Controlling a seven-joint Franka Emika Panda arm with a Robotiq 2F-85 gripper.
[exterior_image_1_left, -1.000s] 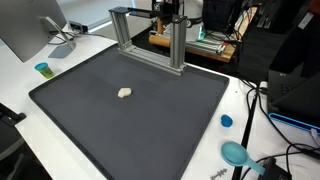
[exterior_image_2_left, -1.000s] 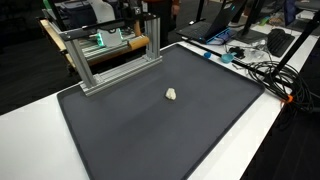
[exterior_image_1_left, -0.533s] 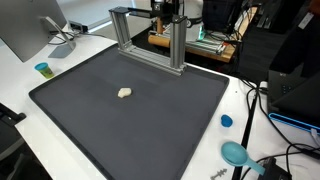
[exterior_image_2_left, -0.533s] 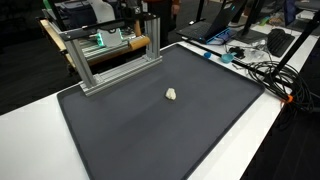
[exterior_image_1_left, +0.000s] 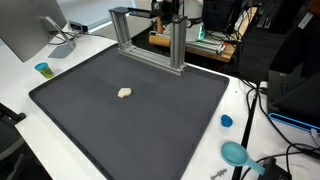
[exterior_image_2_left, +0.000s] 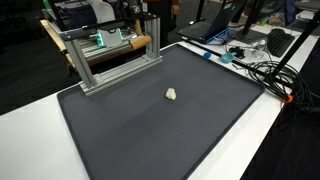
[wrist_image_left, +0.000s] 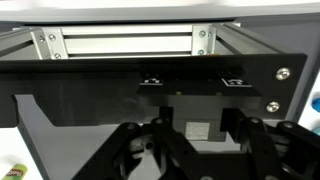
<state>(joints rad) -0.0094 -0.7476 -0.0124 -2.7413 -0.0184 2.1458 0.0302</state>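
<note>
In the wrist view my gripper (wrist_image_left: 198, 125) faces a black panel (wrist_image_left: 110, 85) mounted on an aluminium frame (wrist_image_left: 120, 45). Its dark fingers (wrist_image_left: 150, 140) stand on either side of a black block with a pale label (wrist_image_left: 197, 130). The dark makes it unclear whether they touch the block. In both exterior views the arm (exterior_image_1_left: 165, 10) (exterior_image_2_left: 140, 10) is at the back, behind the frame (exterior_image_1_left: 148, 35) (exterior_image_2_left: 110, 55). A small cream lump (exterior_image_1_left: 124, 93) (exterior_image_2_left: 171, 95) lies alone on the black mat (exterior_image_1_left: 150, 125) (exterior_image_2_left: 150, 130), far from the gripper.
A small blue-green cup (exterior_image_1_left: 42, 69) and a monitor (exterior_image_1_left: 30, 25) stand beside the mat. A blue cap (exterior_image_1_left: 227, 121) and a teal utensil (exterior_image_1_left: 235, 153) lie on the white table. Cables (exterior_image_2_left: 262, 70) run along one edge.
</note>
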